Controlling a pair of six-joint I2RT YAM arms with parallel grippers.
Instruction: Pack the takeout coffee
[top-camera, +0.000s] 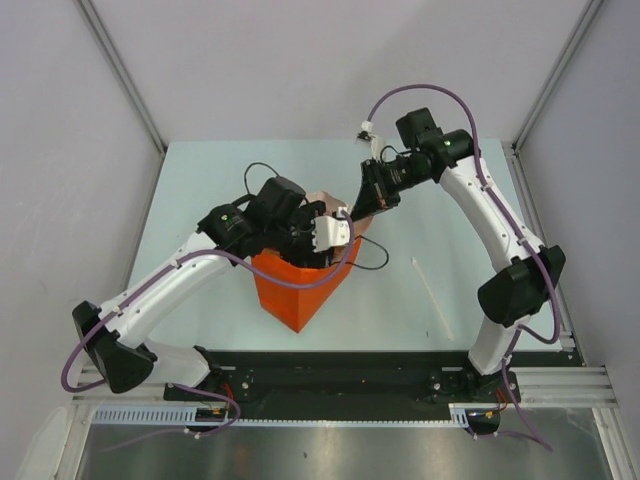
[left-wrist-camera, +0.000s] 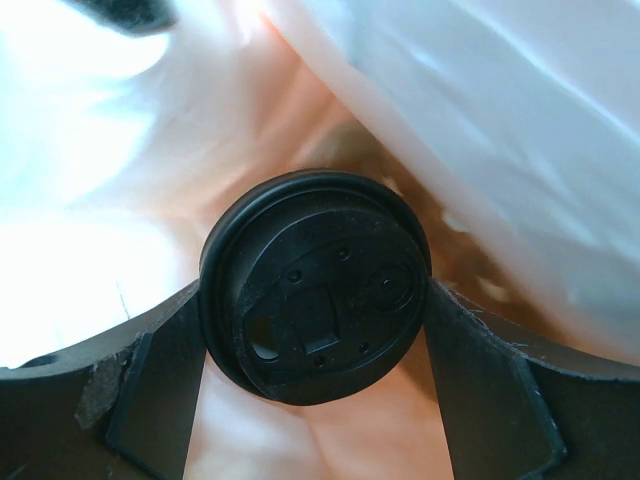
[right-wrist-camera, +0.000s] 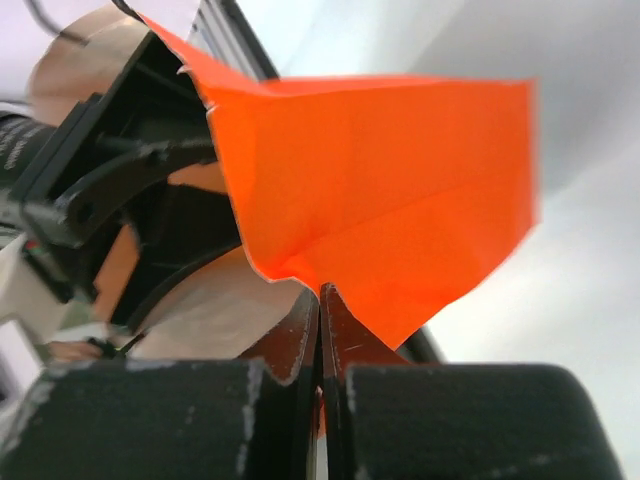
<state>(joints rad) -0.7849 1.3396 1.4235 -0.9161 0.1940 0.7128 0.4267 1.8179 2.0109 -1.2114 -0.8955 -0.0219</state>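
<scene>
The takeout coffee shows in the left wrist view as a round black lid (left-wrist-camera: 315, 285) seen from above. My left gripper (left-wrist-camera: 315, 330) grips it, with one finger (left-wrist-camera: 150, 370) on each side of the lid, and holds it down inside the pale orange walls of the bag. In the top view the left gripper (top-camera: 325, 235) is at the mouth of the upright orange paper bag (top-camera: 300, 285) and hides the cup. My right gripper (right-wrist-camera: 322, 300) is shut on the bag's rim (right-wrist-camera: 380, 200) and holds it at the far right side (top-camera: 352, 215).
The bag's black cord handles hang out at the right (top-camera: 375, 262) and far left (top-camera: 255, 175). A thin white stick (top-camera: 432, 295) lies on the pale table (top-camera: 200, 200) to the right of the bag. Grey walls close in on three sides.
</scene>
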